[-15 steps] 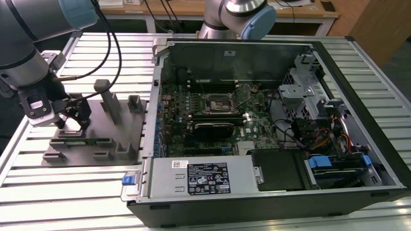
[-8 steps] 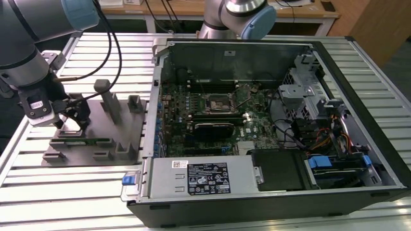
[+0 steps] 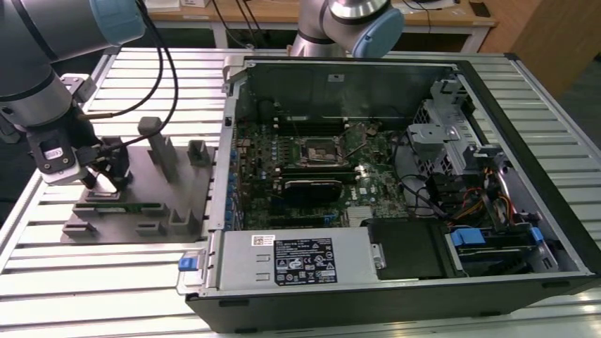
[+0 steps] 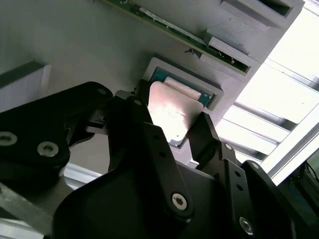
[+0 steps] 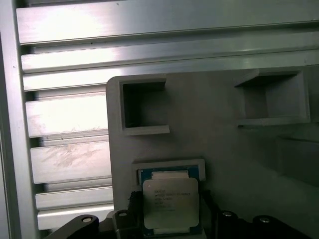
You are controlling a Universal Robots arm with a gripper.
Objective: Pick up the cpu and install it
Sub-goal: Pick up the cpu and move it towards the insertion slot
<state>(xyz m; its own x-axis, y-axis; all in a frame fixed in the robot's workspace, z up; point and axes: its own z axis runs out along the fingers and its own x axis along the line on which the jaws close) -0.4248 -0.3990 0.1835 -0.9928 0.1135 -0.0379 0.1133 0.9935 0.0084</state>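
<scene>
Between tool (image 4: 173, 119) fingers (image 4: 207, 137), the cpu (image 4: 167, 110)

Exterior view is evenly lit. Glare is thrown off slats (image 5: 149, 20); cpu (image 4: 169, 112) is sheened pale, gripper (image 4: 173, 122) shadowed.

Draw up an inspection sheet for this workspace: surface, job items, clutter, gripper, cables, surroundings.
Surface: slatted metal table carrying a grey tray and an open computer case.
Job's things: cpu sitting in its recess in the tray; motherboard socket inside the case.
Clutter: green memory stick lying on the tray.
Gripper: gripper closing on the cpu, at the exterior view's left.
Cables: black cable along the arm; wire bundle inside the case.
Surroundings: second arm and wooden desk behind the case.
</scene>
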